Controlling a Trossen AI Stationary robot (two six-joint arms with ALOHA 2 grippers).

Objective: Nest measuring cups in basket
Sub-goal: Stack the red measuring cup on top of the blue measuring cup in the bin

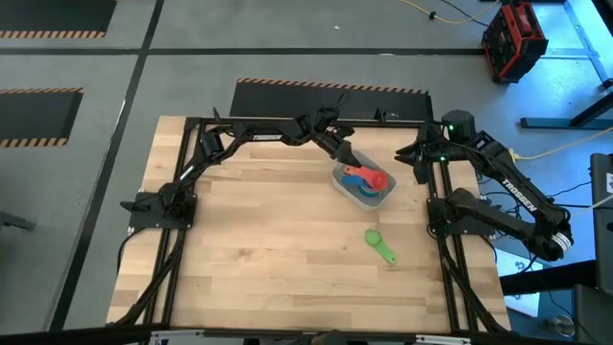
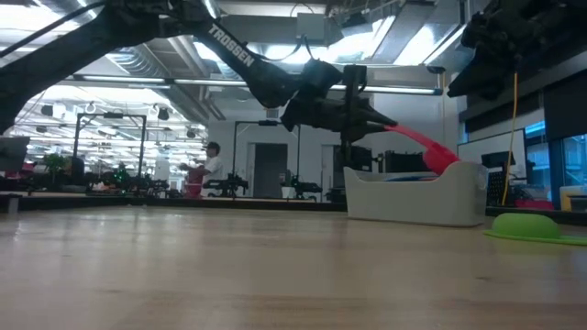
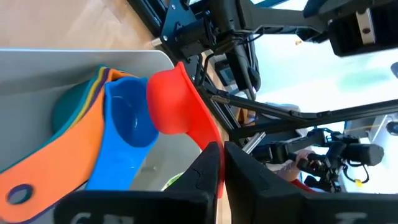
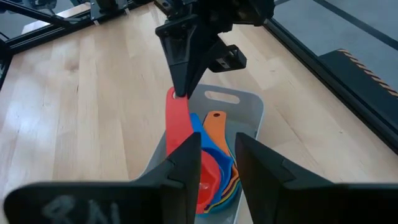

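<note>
I see the basket (image 1: 387,195) first. It is a small pale grey plastic tray with round corners and smooth walls, and it sits on the far right part of the bench (image 1: 268,249). Inside it lie the measuring cups, stacked one in another. They are shiny plastic scoops with round bowls and flat handles. From my left wrist view I can make out a teal cup (image 3: 65,112) at the bottom, then an orange cup (image 3: 56,168) and a blue cup (image 3: 127,124).

The red cup (image 1: 374,178) is above them. Its bowl hangs above the stack and its long flat handle sticks up and out over the basket's edge, tilted.

My left claw (image 1: 347,157) is right at that handle. Its two dark fingers are pinched almost together on the end of the red handle, so it holds the red cup.

A green cup (image 1: 379,244) lies alone on the bench, near the basket but apart from it, closer to me.

The bench is light wood made of long strips, with a black metal frame around it.

My right claw (image 4: 216,163) hangs high to the right of the basket with its fingers a little way apart, holding nothing.
</note>
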